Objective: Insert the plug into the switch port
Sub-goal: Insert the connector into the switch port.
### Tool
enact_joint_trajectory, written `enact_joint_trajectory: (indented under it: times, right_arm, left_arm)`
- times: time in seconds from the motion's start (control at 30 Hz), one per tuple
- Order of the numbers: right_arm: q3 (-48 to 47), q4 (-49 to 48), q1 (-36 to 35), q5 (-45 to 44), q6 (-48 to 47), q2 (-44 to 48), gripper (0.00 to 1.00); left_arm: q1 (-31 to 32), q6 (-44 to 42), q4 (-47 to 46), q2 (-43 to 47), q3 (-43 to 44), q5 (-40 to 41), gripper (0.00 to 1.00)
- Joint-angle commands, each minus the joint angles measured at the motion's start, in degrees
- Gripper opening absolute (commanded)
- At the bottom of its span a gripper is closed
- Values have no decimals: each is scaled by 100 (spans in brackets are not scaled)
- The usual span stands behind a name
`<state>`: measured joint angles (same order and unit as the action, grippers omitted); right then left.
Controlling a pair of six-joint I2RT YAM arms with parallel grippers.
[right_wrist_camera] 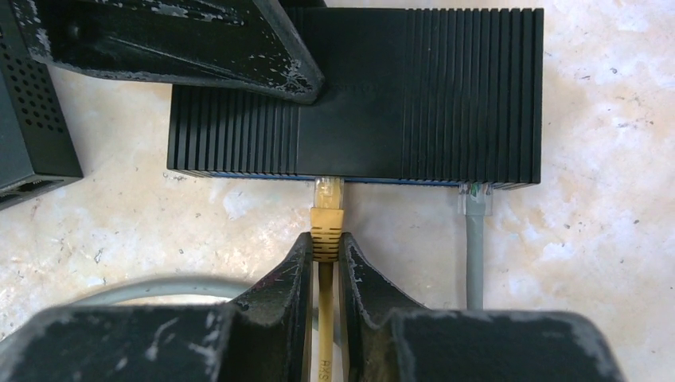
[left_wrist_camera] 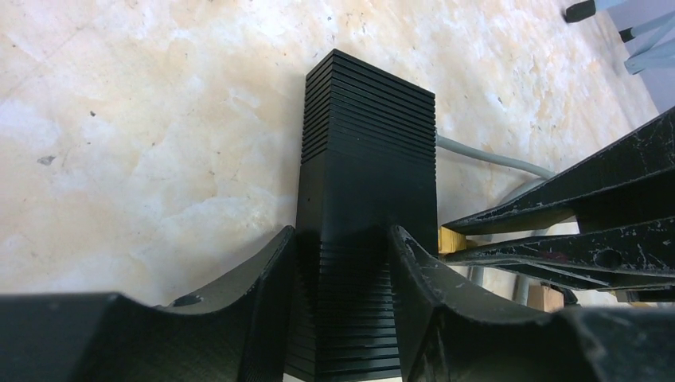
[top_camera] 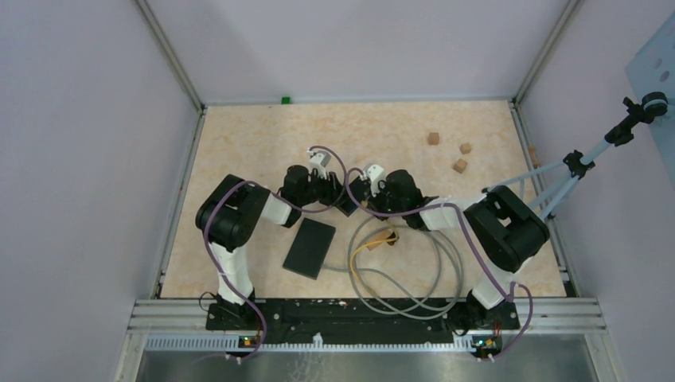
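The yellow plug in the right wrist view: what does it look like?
The yellow plug is a network-style connector: a translucent tip, a ribbed yellow boot, and a yellow cable trailing back. The right gripper pinches the boot. The plug's tip meets the front face of the black ribbed switch; whether it is fully seated cannot be told.

At 12 o'clock from your right gripper (right_wrist_camera: 326, 253), the switch (right_wrist_camera: 398, 87) face closes the way ahead, with the yellow plug (right_wrist_camera: 328, 208) tip right at it. At 1 o'clock a grey cable (right_wrist_camera: 474, 255) sits in that face, with bare table (right_wrist_camera: 398, 239) between it and your fingers. The left gripper (left_wrist_camera: 341, 259) reaches over the switch at 11 o'clock. A second black box (right_wrist_camera: 28, 119) stands at 9 o'clock. From above, cable loops (top_camera: 398, 278) crowd the table at 6 o'clock, and three wooden cubes (top_camera: 460, 165) lie well apart at 1 o'clock.
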<state>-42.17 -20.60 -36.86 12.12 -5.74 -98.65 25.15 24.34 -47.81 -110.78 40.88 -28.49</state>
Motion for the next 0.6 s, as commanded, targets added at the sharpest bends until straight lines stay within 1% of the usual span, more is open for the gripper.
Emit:
enact_joint_trajectory:
  times: [0.0, 0.23, 0.4, 0.5, 0.57]
  right_arm:
    - [-671, -737, -27, 387, -91, 212, 0]
    - [-1270, -1295, -28, 254, 137, 303, 0]
    - [-1677, -1159, -57, 366, 67, 268, 0]
    - [-1491, -1202, -75, 303, 28, 48, 0]
    - [-1152, -1434, -75, 274, 72, -121, 0]
  left_arm:
    - [468, -177, 1512, -541, -120, -386, 45]
    - [533, -201, 1503, -557, -103, -393, 43]
    - [535, -219, 1494, -550, -115, -405, 42]
    - [534, -228, 1479, -541, -126, -418, 42]
    - [536, -228, 1453, -541, -133, -428, 42]
